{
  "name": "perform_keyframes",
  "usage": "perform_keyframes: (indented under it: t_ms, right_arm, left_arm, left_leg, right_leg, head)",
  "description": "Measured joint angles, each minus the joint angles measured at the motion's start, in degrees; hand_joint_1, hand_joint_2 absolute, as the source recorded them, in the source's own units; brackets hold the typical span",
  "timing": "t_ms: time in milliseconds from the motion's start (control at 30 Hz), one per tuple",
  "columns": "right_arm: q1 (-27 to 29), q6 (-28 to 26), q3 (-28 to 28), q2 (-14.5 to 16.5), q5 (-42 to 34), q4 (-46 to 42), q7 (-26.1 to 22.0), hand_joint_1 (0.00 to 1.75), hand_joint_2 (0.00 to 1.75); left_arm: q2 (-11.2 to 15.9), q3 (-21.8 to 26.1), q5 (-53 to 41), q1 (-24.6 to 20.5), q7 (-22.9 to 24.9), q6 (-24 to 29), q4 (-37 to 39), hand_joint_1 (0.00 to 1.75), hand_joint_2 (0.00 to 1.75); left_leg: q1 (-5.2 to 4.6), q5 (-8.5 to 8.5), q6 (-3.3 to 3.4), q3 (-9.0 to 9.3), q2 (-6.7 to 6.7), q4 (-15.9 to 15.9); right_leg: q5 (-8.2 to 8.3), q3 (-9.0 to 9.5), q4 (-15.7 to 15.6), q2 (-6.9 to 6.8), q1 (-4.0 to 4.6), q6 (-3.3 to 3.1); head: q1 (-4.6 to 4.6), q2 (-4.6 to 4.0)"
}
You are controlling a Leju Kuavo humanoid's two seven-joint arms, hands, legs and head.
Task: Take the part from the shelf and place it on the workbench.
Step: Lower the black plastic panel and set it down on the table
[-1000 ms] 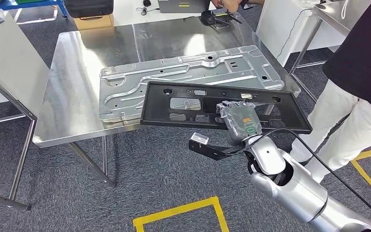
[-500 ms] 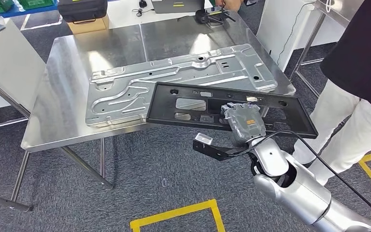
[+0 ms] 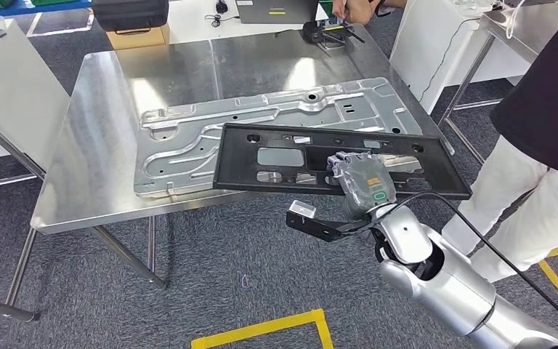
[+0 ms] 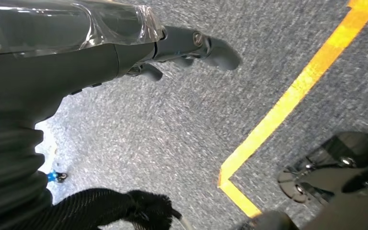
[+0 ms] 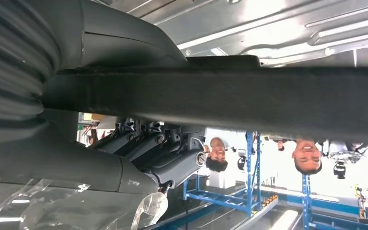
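The part is a long black plastic panel (image 3: 283, 156) with cut-outs. My right hand (image 3: 363, 182) grips its near long edge and holds it about level over the front edge of the steel workbench (image 3: 109, 94). Its far edge overlaps a stamped silver metal sheet (image 3: 211, 123) lying on the bench. In the right wrist view the panel's thick black edge (image 5: 268, 98) runs between the thumb and the dark fingers (image 5: 172, 153). My left hand (image 4: 124, 52) hangs over grey carpet with its fingers apart and nothing in them.
A person in a black top and white trousers (image 3: 545, 109) stands close on the right. Another person's hand (image 3: 349, 9) works at the bench's far end beside a laptop (image 3: 276, 9). A white table (image 3: 7, 94) stands on the left, and yellow tape (image 3: 261, 327) marks the carpet.
The whole view has swayed a little, so the camera moved. My right hand keeps the same grip, and the panel sits more level than half a second ago.
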Motion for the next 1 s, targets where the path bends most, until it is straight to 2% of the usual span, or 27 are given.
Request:
perform_keyframes:
  t_ms: [33,67,100,167,200,233,267,367,400,433,500,533,567,600,633,667,700,733,767,833,900,933,1000]
  right_arm:
    - [0.1,0.1,0.0,-0.1,0.0,0.0,0.0,1.75,1.75]
    - [0.2,0.2,0.0,-0.1,0.0,0.0,0.0,1.75,1.75]
    - [0.3,0.3,0.0,-0.2,0.0,0.0,0.0,1.75,1.75]
    - [0.1,0.9,0.0,-0.5,-0.1,0.0,0.0,1.75,1.75]
    - [0.0,1.3,0.0,-0.6,-0.2,0.0,-0.1,1.75,1.75]
    - [-0.2,1.8,0.0,-0.7,-0.4,0.1,-0.2,1.75,1.75]
    - [-0.3,2.2,0.0,-0.9,-0.5,0.1,-0.3,1.75,1.75]
    - [-1.1,3.3,0.1,-1.0,-0.6,0.6,-0.9,1.75,1.75]
    - [-1.5,3.6,0.1,-1.1,-0.6,0.8,-1.2,1.75,1.75]
    - [-2.0,3.9,0.1,-1.1,-0.6,1.0,-1.5,1.75,1.75]
    - [-2.9,4.4,0.3,-1.1,-0.8,1.7,-2.1,1.75,1.75]
    - [-3.4,4.7,0.4,-1.1,-0.9,2.2,-2.4,1.75,1.75]
    - [-3.7,4.9,0.5,-1.1,-1.1,2.8,-2.7,1.75,1.75]
    - [-4.2,5.1,0.6,-1.1,-1.2,3.4,-2.9,1.75,1.75]
    - [-4.6,5.3,0.7,-1.1,-1.3,4.0,-3.1,1.75,1.75]
    - [-5.2,5.4,0.8,-1.1,-1.5,4.6,-3.2,1.75,1.75]
    - [-5.8,5.5,0.8,-1.1,-1.6,5.2,-3.3,1.75,1.75]
    - [-6.4,5.6,0.9,-1.1,-1.8,5.9,-3.4,1.75,1.75]
    - [-7.0,5.6,0.9,-1.1,-2.0,6.6,-3.5,1.75,1.75]
    - [-7.7,5.7,1.0,-1.1,-2.3,7.8,-3.7,1.75,1.75]
    - [-8.2,5.7,1.0,-1.2,-2.3,8.7,-3.9,1.75,1.75]
    - [-8.5,5.7,1.0,-1.3,-2.3,9.2,-4.0,1.75,1.75]
    - [-8.9,5.6,1.1,-1.4,-2.2,10.3,-4.1,1.75,1.75]
  left_arm:
    - [0.0,0.0,0.1,0.1,0.0,0.0,0.0,0.0,1.75]
    - [-0.1,0.0,0.1,0.1,0.0,0.0,0.0,0.0,1.75]
    - [-0.1,0.0,0.1,0.2,0.0,0.0,0.0,0.0,1.75]
    - [-0.1,0.0,0.1,0.3,0.0,0.0,0.0,0.0,1.75]
    - [-0.1,0.0,0.0,0.2,0.0,-0.1,0.0,0.0,1.75]
    - [-0.1,0.0,-0.1,0.1,0.0,-0.2,0.0,0.0,1.75]
    - [-0.1,0.0,-0.2,0.1,0.1,-0.3,0.0,0.0,1.75]
    - [-0.1,0.0,-0.5,0.0,0.2,-0.4,0.0,0.0,1.75]
    - [-0.1,0.0,-0.6,0.0,0.2,-0.4,0.0,0.0,1.75]
    - [-0.1,0.0,-0.8,-0.1,0.2,-0.5,0.0,0.0,1.75]
    - [-0.1,0.0,-1.1,-0.2,0.2,-0.6,0.0,0.0,1.75]
    - [-0.1,0.0,-1.2,-0.3,0.2,-0.6,0.0,0.0,1.75]
    - [-0.1,0.0,-1.3,-0.4,0.2,-0.7,0.0,0.0,1.75]
    - [-0.1,0.0,-1.3,-0.4,0.2,-0.8,0.0,0.0,1.75]
    - [-0.1,-0.1,-1.3,-0.5,0.3,-0.9,0.0,0.0,1.75]
    - [-0.1,-0.1,-1.4,-0.5,0.3,-0.9,0.0,0.0,1.75]
    - [0.0,-0.1,-1.4,-0.6,0.4,-1.0,0.0,0.0,1.75]
    - [0.0,-0.1,-1.5,-0.6,0.4,-1.1,0.0,0.0,1.75]
    - [0.1,-0.1,-1.5,-0.6,0.4,-1.1,0.0,0.0,1.75]
    - [0.1,-0.2,-1.6,-0.6,0.5,-1.2,0.0,0.0,1.75]
    - [0.1,-0.2,-1.7,-0.6,0.7,-1.4,0.0,0.0,1.75]
    - [0.1,-0.2,-1.7,-0.6,0.8,-1.5,0.0,0.0,1.75]
    - [0.1,-0.2,-1.8,-0.7,1.0,-1.5,0.0,0.0,1.75]
  left_leg:
    - [0.09,-0.24,-0.06,0.23,-0.06,0.0]
    - [0.2,-0.51,-0.21,0.48,-0.12,0.0]
    - [0.36,-0.79,-0.44,0.76,-0.2,0.1]
    - [0.64,-1.58,-1.16,1.33,-0.37,0.5]
    - [0.6,-2.11,-1.6,1.4,-0.46,0.8]
    - [0.54,-2.56,-1.97,1.38,-0.53,1.2]
    - [0.42,-2.9,-2.27,1.3,-0.59,1.3]
    - [0.6,-3.54,-2.85,1.06,-0.56,1.8]
    - [0.71,-4.3,-3.08,0.41,-0.46,3.3]
    - [0.78,-5.58,-3.32,-0.93,-0.35,6.0]
    - [0.79,-8.77,-3.61,-5.51,-0.23,14.5]
    - [0.78,-9.7,-3.64,-7.76,-0.22,18.2]
    - [0.76,-9.57,-3.55,-9.19,-0.22,19.9]
    - [0.7,-8.24,-3.34,-9.41,-0.22,19.2]
    - [0.6,-6.05,-2.99,-8.57,-0.22,16.3]
    - [0.39,-3.28,-2.45,-6.95,-0.2,11.8]
    - [0.16,-1.25,-2.0,-5.11,-0.11,7.5]
    - [-0.09,0.02,-1.75,-3.73,-0.04,4.3]
    - [-0.36,0.51,-1.62,-2.9,0.03,2.4]
    - [-0.72,0.16,-1.52,-2.55,0.0,1.7]
    - [-0.49,0.25,-1.03,-1.58,-0.12,0.7]
    - [-0.23,0.29,-0.79,-0.93,-0.17,0.2]
    - [0.08,0.01,-0.37,0.05,-0.23,-0.3]
  right_leg:
    - [-0.51,-2.13,3.0,-0.01,-0.16,0.26]
    - [0.06,-3.39,4.0,-0.02,-0.36,0.52]
    - [1.72,-3.46,2.8,-0.04,-0.58,0.77]
    - [6.64,-0.74,-4.9,-0.07,-1.18,1.43]
    - [8.23,0.81,-8.5,0.06,-1.38,1.5]
    - [9.03,1.86,-10.9,0.2,-1.5,1.3]
    - [8.98,2.25,-11.9,0.33,-1.47,0.88]
    - [8.48,2.28,-11.9,0.39,-1.22,-0.73]
    - [8.4,2.36,-11.9,0.36,-1.24,-1.1]
    - [8.31,2.46,-11.9,0.33,-1.26,-1.42]
    - [8.02,2.66,-11.9,0.31,-1.11,-1.83]
    - [7.85,2.8,-11.9,0.31,-1.0,-1.97]
    - [7.64,3.02,-11.9,0.3,-0.88,-2.08]
    - [7.4,3.33,-11.9,0.31,-0.76,-2.14]
    - [7.12,3.74,-11.9,0.31,-0.66,-2.14]
    - [6.8,4.21,-12.0,0.32,-0.58,-2.11]
    - [6.48,4.59,-11.9,0.35,-0.37,-2.02]
    - [6.21,4.82,-11.9,0.36,-0.34,-1.89]
    - [6.01,4.92,-12.0,0.38,-0.35,-1.72]
    - [5.8,5.04,-12.2,0.28,-0.58,-1.16]
    - [5.17,5.09,-11.4,0.08,-0.62,-0.56]
    - [4.22,4.31,-9.5,0.04,-0.54,-0.33]
    - [1.45,0.55,-2.3,0.02,-0.61,-0.03]
  head:
    - [0.01,0.0]
    - [0.02,0.0]
    - [0.02,0.0]
    - [0.03,0.0]
    - [0.03,0.0]
    - [0.02,0.0]
    - [0.01,0.0]
    - [-0.04,0.0]
    - [-0.07,0.0]
    - [-0.11,0.0]
    - [-0.19,0.0]
    - [-0.2,0.0]
    - [-0.2,0.0]
    - [-0.2,0.0]
    - [-0.2,0.0]
    - [-0.2,0.0]
    - [-0.19,-0.01]
    - [-0.18,-0.01]
    - [-0.16,-0.01]
    - [-0.18,0.0]
    - [-0.14,0.0]
    - [-0.09,0.0]
    - [-0.03,0.0]
